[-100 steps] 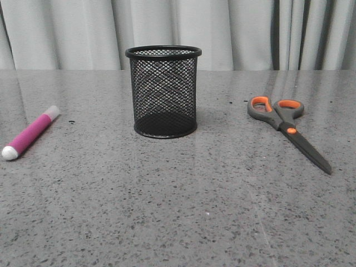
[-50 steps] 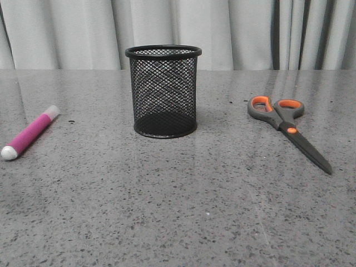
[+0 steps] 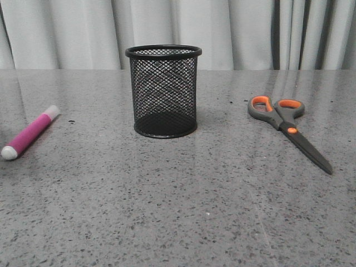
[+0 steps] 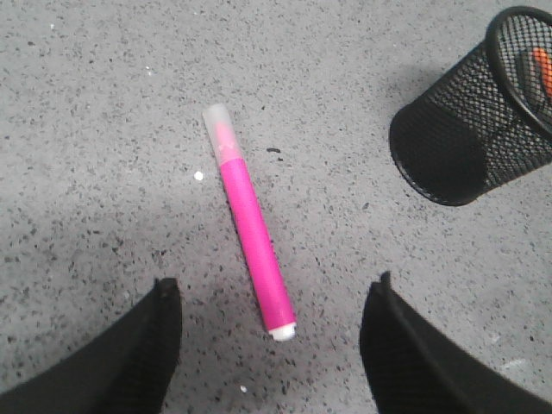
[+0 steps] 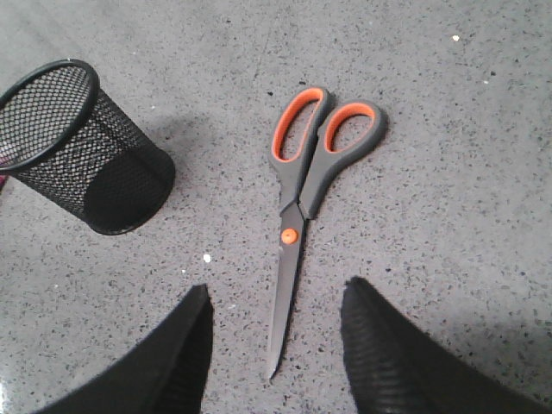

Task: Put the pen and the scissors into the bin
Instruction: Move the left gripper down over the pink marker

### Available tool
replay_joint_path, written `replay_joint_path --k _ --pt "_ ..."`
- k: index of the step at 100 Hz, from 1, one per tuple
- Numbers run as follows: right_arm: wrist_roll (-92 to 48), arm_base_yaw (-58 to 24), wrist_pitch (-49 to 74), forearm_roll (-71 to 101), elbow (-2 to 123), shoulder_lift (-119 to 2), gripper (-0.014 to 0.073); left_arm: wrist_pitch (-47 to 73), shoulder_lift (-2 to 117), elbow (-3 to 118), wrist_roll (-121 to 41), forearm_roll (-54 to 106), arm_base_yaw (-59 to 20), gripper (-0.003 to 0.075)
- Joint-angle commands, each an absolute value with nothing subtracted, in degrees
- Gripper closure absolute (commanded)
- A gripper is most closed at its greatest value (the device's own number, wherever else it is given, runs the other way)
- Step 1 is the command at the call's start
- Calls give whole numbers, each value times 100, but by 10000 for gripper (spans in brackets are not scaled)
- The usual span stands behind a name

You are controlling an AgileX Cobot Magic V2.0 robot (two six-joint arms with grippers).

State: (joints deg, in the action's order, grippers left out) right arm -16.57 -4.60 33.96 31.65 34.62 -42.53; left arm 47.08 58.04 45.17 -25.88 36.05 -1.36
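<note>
From the front we see the bin (image 3: 163,92) upright mid-table, empty, pen (image 3: 30,133) lying well left, closed scissors (image 3: 288,129) well right. Our left wrist view shows our left gripper (image 4: 272,345) spread wide above the pink pen (image 4: 250,224). Our right wrist view shows our right gripper (image 5: 276,345) spread above the scissors (image 5: 306,185), blades together.

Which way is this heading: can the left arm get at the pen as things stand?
Probably yes: the left gripper is open above the pen, which lies alone on the table, clear of the bin.

Pale pleated curtains (image 3: 233,33) hang behind a speckled grey table (image 3: 178,211).
</note>
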Motion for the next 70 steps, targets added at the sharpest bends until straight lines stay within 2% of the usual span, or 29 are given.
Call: replay_joint_path --k 1,10,28,48,70 --pt "-1797 -429 3027 3251 3677 -4370 286 4540 5960 4823 -2697 3870 -235 328" --pt "-1802 -429 3023 3251 3710 -4530 286 4540 6250 4979 -2730 3756 -469 355" --pt "-1869 -429 3001 3251 3718 -4826 286 4429 6947 5342 -2674 3198 -1016 354" --pt "-2031 -429 2885 3251 3718 -4871 286 4463 7629 5791 -2625 2962 -1236 354" --pt "-2084 -429 2826 3251 3718 -4871 286 4487 8230 6194 -2159 1951 -1507 354"
